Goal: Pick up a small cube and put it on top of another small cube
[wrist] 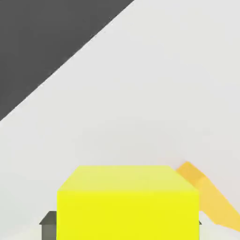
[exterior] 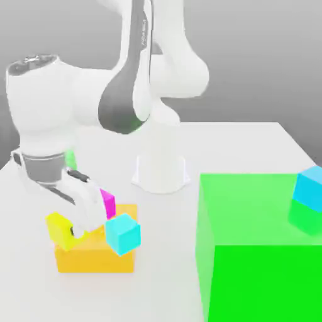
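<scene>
The gripper (exterior: pixel 70 231) is clamped on the small yellow cube (exterior: pixel 58 227) (its fingers pinch it from both sides), carrying it clear of the white table (exterior: pixel 251 144), just beside the orange slab (exterior: pixel 94 256) where a cyan cube (exterior: pixel 122 233) and magenta cube (exterior: pixel 108 202) sit.

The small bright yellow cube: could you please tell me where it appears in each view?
Exterior view: the small bright yellow cube sits low on that view's left, gripped by the gripper, beside the orange slab.
Hand view: the cube is large and close up.
Shared landmark: the orange slab.
</scene>
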Robot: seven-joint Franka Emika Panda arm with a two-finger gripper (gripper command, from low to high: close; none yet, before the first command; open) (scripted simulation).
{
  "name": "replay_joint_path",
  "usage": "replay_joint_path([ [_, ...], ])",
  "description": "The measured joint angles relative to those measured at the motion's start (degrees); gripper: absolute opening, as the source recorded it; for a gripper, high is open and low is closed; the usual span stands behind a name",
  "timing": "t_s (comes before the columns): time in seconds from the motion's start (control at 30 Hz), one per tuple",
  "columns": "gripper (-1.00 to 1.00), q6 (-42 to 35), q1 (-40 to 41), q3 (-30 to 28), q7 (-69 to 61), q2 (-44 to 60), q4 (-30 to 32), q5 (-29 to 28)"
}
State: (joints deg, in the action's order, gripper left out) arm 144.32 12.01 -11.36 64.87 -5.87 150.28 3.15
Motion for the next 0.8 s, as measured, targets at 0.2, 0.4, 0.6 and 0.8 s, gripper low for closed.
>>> replay_joint_path([
  [0.2, -1.0, -4.0, 4.1, 1.7, 10.1, -12.6, 8.3, -3.6],
  [0.4, -1.0, -8.1, 9.5, 4.4, 19.7, -25.0, 16.6, -6.5],
  [0.6, -1.0, -1.9, 12.3, 5.7, 23.7, -24.1, 21.9, -7.5],
  [0.8, 1.0, 5.2, 12.3, 5.5, 23.9, -18.3, 23.3, -7.8],
])
